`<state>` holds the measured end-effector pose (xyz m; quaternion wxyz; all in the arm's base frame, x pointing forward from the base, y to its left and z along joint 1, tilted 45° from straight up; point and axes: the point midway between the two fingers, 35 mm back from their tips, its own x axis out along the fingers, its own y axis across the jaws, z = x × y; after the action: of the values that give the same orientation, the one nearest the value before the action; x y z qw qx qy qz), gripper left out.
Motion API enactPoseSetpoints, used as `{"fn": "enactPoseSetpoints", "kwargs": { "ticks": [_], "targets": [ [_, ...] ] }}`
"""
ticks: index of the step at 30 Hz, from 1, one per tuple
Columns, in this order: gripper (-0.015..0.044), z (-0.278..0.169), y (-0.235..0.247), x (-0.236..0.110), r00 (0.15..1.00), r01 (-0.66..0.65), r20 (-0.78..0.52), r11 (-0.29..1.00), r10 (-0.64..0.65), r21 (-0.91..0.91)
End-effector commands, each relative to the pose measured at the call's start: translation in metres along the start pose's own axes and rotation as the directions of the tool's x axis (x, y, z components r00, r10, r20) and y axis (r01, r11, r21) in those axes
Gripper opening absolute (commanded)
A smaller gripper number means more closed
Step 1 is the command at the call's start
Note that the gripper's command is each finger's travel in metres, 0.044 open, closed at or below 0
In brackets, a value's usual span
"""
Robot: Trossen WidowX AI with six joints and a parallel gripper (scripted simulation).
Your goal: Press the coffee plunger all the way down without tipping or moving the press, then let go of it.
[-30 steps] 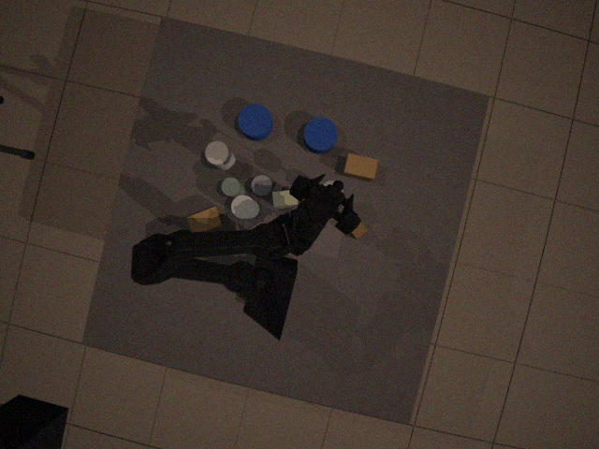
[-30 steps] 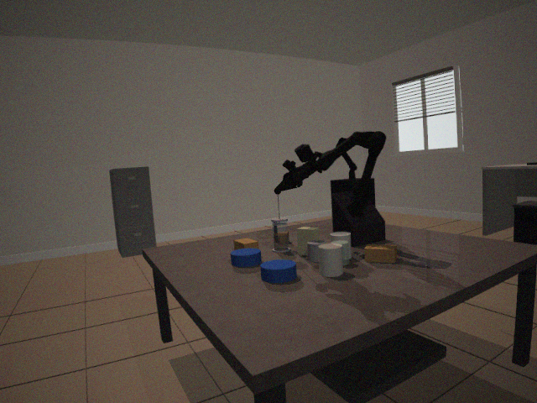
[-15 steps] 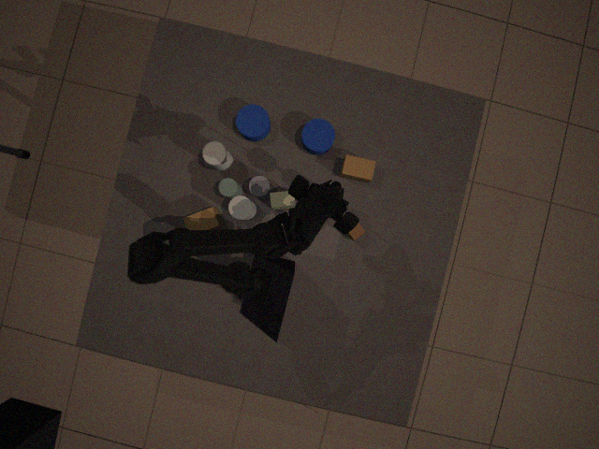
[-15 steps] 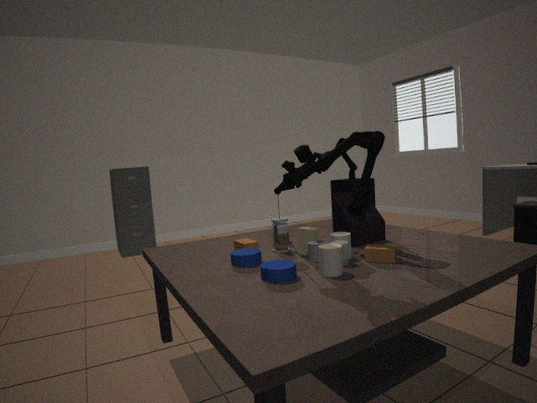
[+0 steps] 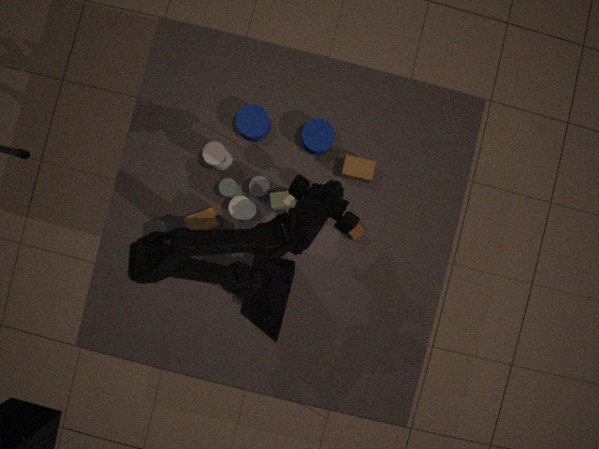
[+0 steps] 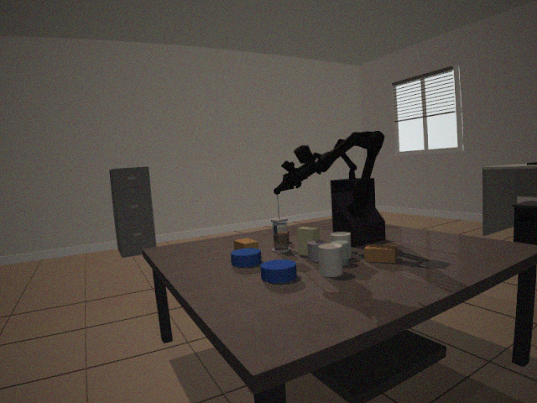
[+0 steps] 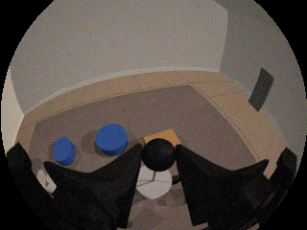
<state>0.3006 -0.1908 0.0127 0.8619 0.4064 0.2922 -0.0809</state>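
Observation:
The coffee press (image 6: 280,238) stands upright on the table, a clear glass body with a pale lid (image 7: 147,186). Its thin rod (image 6: 278,206) stands far out of the lid, so the plunger is up. The round black knob (image 7: 158,155) tops the rod. My gripper (image 5: 335,188) (image 6: 277,190) (image 7: 158,149) is shut on the knob, with one finger at each side of it in the wrist view. In the top view the arm and gripper hide the press.
A pale green block (image 5: 280,200) (image 6: 308,241) and several pale cylinders (image 5: 241,208) (image 6: 330,261) stand beside the press. Two blue discs (image 5: 253,122) (image 5: 318,136) (image 7: 111,139) and an orange block (image 5: 358,167) lie beyond it. Another orange block (image 5: 357,232) is close by the gripper.

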Motion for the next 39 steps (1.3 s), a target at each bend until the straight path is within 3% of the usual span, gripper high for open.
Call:
{"fn": "enactPoseSetpoints", "kwargs": {
  "ticks": [1,39],
  "targets": [
    [0.0126,-0.006,-0.001,0.005,1.000,0.004,-0.006,1.000,-0.004,0.003],
    [0.0126,-0.055,-0.004,0.046,1.000,0.005,-0.008,1.000,-0.005,0.004]
  ]
}}
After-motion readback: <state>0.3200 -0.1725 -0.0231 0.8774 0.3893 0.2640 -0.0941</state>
